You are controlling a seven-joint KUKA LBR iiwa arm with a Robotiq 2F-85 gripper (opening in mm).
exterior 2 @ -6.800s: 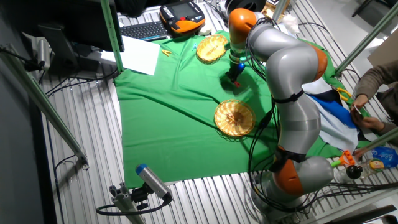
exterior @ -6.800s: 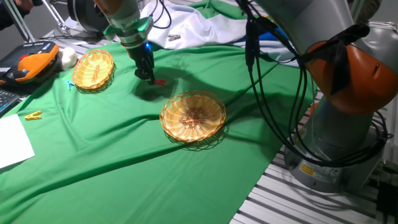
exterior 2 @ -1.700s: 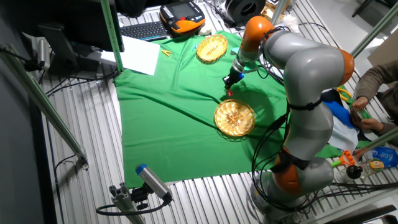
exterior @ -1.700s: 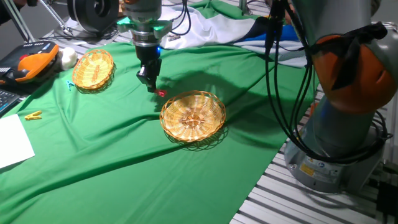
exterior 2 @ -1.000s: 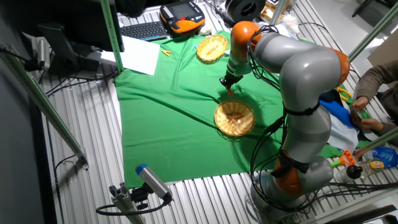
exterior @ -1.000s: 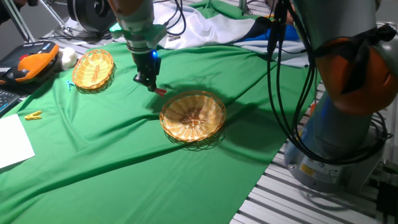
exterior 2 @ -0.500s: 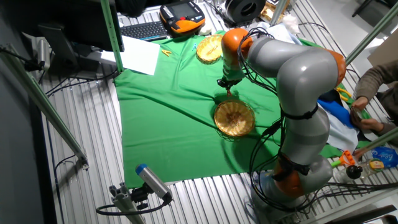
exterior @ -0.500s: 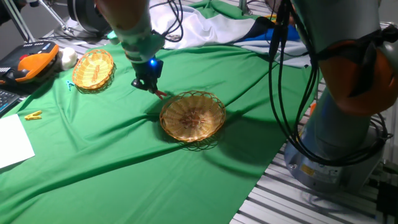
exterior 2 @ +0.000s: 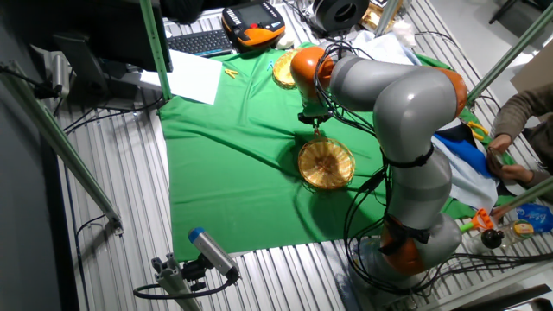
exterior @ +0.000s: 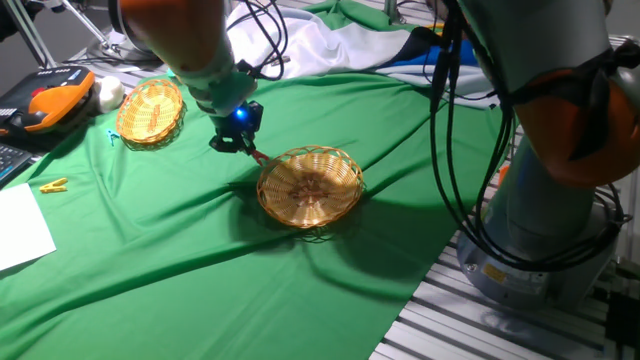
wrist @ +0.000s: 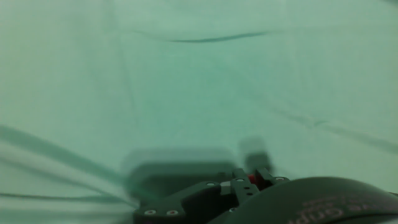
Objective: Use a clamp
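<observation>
Green cloth (exterior: 200, 250) covers table, creased. Gripper (exterior: 240, 144) tilted low over cloth, fingers closed on red clamp (exterior: 256, 155), which sits at far left edge of larger wicker basket (exterior: 311, 187); whether clamp touches rim, cannot tell. Second wicker basket (exterior: 150, 110) well apart, by cloth's far corner. Yellow clip (exterior: 52, 185) on cloth near white paper (exterior: 22, 228). Orange-black pendant (exterior: 45, 100) beyond cloth; no writing readable. Hand view blurred: only small red patch (wrist: 252, 180) between dark fingers, probably clamp.
</observation>
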